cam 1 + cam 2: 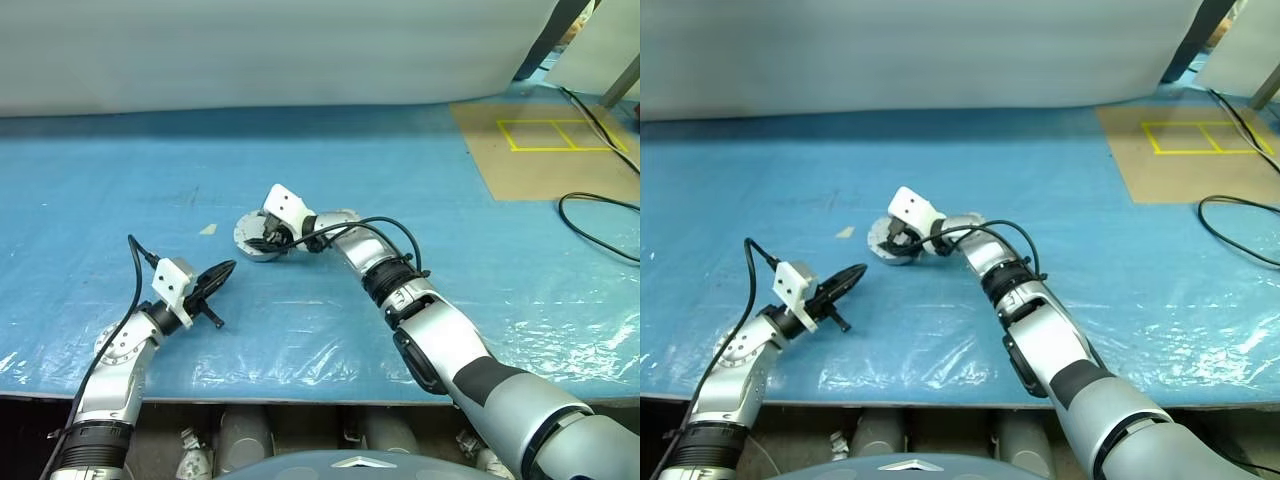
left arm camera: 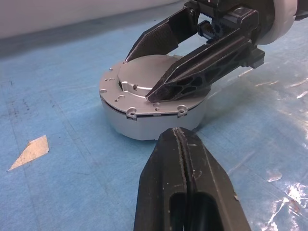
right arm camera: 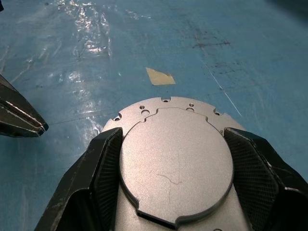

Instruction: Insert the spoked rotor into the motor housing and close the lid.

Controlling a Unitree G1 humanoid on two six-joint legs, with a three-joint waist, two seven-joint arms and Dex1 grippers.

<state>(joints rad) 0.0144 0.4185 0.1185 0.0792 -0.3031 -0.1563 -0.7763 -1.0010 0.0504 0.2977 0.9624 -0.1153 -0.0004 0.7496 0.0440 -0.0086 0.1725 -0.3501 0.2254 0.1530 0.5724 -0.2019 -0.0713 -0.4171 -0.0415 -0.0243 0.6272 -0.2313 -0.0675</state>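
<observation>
The motor housing [image 2: 144, 127], a shallow silver-grey puck, sits on the blue sheet at mid-table. The lid [image 3: 175, 163] lies flat on top of it, smooth light-grey face up. My right gripper [image 3: 173, 134] reaches over the housing from the right. Its fingers [image 3: 103, 168] press against both sides of the lid's raised round part. My left gripper [image 1: 225, 270] is shut and empty. It hovers just left of the housing, pointing at its wall, a short gap away. The spoked rotor is hidden.
A small tan tape scrap [image 1: 208, 229] lies on the sheet just left of the housing. A brown board with yellow lines [image 1: 540, 150] and a black cable [image 1: 600, 225] are at the far right. The table's front edge [image 1: 300, 385] runs close below my arms.
</observation>
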